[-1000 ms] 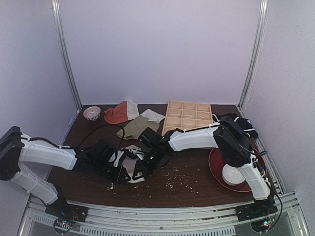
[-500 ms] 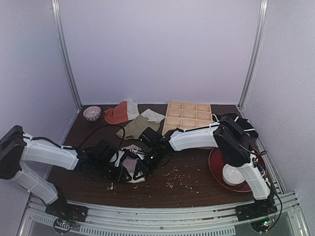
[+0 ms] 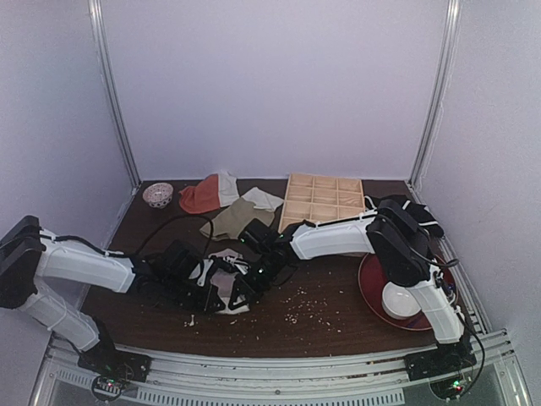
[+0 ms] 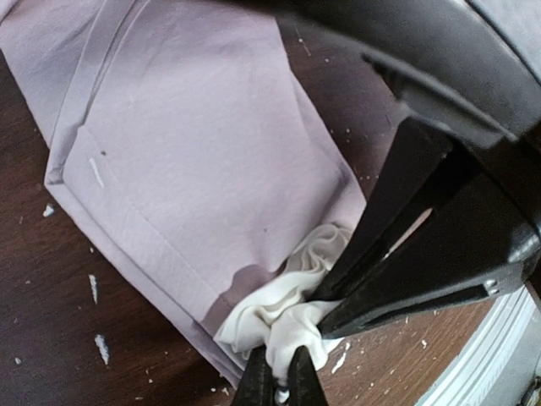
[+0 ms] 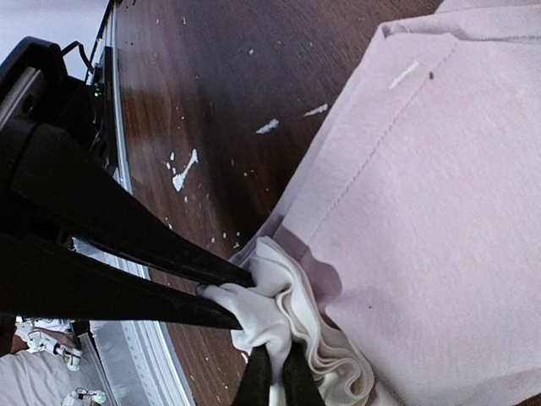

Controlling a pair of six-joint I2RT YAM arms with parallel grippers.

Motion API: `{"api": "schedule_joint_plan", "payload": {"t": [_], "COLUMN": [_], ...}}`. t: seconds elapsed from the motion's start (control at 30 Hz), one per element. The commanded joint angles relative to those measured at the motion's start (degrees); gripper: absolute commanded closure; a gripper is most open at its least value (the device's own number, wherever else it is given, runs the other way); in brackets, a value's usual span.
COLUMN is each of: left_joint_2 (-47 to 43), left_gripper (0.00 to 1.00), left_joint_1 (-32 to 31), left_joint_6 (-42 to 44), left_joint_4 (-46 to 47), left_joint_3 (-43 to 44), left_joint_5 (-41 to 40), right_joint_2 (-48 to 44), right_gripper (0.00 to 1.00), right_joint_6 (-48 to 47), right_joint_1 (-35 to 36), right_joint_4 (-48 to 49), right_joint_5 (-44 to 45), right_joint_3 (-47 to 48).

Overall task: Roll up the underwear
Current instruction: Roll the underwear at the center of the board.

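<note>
The underwear point(image 3: 221, 264), mauve-pink with a white waistband, lies folded flat on the dark table at the front left. Its mauve panel point(image 4: 211, 152) spreads out smooth, and the waistband point(image 4: 283, 309) is bunched into a wad at one corner. My left gripper point(image 4: 283, 381) is shut on that white wad. The right gripper point(image 5: 275, 376) is shut on the same wad point(image 5: 287, 326), right beside the left fingers point(image 5: 127, 245). From above, the left gripper point(image 3: 226, 292) and right gripper point(image 3: 254, 277) meet over the cloth's near right corner.
A wooden compartment tray point(image 3: 321, 201) stands at the back. A red plate point(image 3: 372, 296) with a white bowl point(image 3: 399, 300) is at the right. Olive-green cloth point(image 3: 237, 218), orange-red and white cloth point(image 3: 203, 196) and a small bowl point(image 3: 157, 195) lie behind. Crumbs point(image 3: 304, 309) dot the front.
My left gripper has closed on the bunched waistband. The right gripper has stayed shut on it, and both arms have barely shifted.
</note>
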Motion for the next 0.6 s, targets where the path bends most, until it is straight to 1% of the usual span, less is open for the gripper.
{"api": "schedule_joint_plan", "payload": {"t": [0.0, 0.13, 0.43, 0.57], "left_joint_2": [0.7, 1.0, 3.2, 3.0], "left_gripper": [1.00, 1.00, 1.00, 1.00], "left_joint_1": [-0.6, -0.6, -0.1, 0.7], "left_joint_6": [-5.2, -9.6, -14.8, -15.6], "left_joint_4": [-0.2, -0.9, -4.8, -5.1], "left_joint_3": [-2.3, -3.9, -3.8, -4.7], "left_joint_5": [0.8, 0.6, 0.5, 1.2], "right_joint_2": [2.1, 1.8, 0.7, -0.2], "right_gripper": [1.00, 1.00, 0.99, 0.92], "right_joint_6": [-0.6, 0.0, 0.6, 1.0], "right_joint_1": [0.6, 0.7, 1.2, 1.2], "right_joint_4": [-3.1, -3.0, -2.0, -0.9], "right_joint_5": [4.7, 4.8, 5.6, 5.8], "right_joint_3": [0.0, 0.3, 0.2, -0.8]}}
